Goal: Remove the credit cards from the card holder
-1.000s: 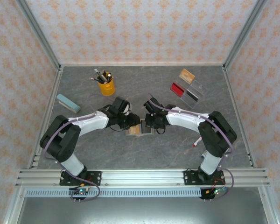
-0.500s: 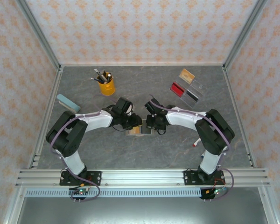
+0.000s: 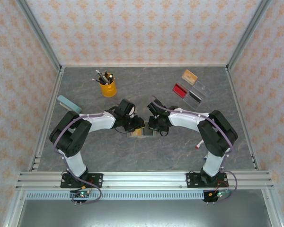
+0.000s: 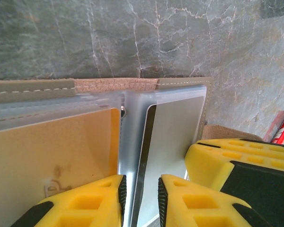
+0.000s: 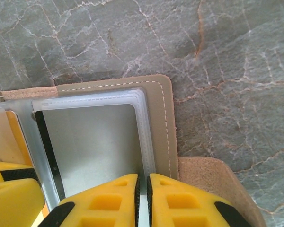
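The card holder [image 3: 141,133] lies open on the table between both grippers, olive rim [image 4: 33,85] around clear sleeves. In the left wrist view one sleeve holds a tan-orange card [image 4: 52,156] and the other a silver-grey card with a dark edge [image 4: 175,137]. My left gripper [image 4: 140,182] points down over the middle, jaws narrowly open astride that dark edge. My right gripper [image 5: 142,177] is slightly open astride the clear sleeve edge beside the holder's rim [image 5: 161,118]. In the top view the left gripper [image 3: 135,125] and right gripper [image 3: 154,126] almost meet. At the back right, a red card [image 3: 181,90] and a tan card [image 3: 190,76] lie in a clear tray.
The clear tray [image 3: 199,91] holds a black card too. A yellow cup of pens [image 3: 107,86] stands back left, with a light-blue block [image 3: 68,103] near the left wall. A red pen [image 3: 199,143] lies right of the holder.
The left arm has drawn in and lowered its gripper onto the holder, its jaws narrowing slightly. The right gripper has stayed on the holder.
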You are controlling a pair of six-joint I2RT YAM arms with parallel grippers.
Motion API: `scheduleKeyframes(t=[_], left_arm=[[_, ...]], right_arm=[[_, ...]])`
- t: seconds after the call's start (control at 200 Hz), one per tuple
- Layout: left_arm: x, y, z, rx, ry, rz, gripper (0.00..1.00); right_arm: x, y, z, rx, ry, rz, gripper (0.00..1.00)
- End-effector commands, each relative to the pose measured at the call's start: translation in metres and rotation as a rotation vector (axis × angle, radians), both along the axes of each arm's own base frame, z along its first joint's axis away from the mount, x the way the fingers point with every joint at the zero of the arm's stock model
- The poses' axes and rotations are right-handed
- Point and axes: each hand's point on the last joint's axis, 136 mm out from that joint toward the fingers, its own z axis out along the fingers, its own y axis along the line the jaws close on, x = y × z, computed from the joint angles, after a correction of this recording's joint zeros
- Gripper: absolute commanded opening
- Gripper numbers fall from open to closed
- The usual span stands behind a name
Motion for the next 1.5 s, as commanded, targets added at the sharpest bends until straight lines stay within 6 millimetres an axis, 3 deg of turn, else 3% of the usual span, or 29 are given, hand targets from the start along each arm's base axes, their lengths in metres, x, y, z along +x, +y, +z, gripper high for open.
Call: scheduleKeyframes(t=[0.0,0.485,0.821,1.266,1.496], left_arm=[[0.003,-0.006,0.001,-0.002,0.001,-0.013,0.28],[-0.002,0.004,-0.017,0.074,0.05,-0.011,0.28],[0.002,-0.007,0.0,0.0,0.007,-0.039,0.26],[0.005,-0.01,0.038,-0.147,-0.099,-0.08,0.21],[0.003,-0.01,0.039,-0.169,-0.1,-0.087,0.17]], right_arm=[[-0.006,-0.006,-0.018,-0.031,0.045,0.002,0.15],[-0.005,0.006,-0.022,0.02,0.067,0.023,0.14],[-0.005,0.004,-0.025,0.023,0.078,0.021,0.14],[-0.007,-0.009,-0.037,-0.058,0.101,0.013,0.14],[-0.007,-0.013,-0.039,-0.079,0.104,0.012,0.14]])
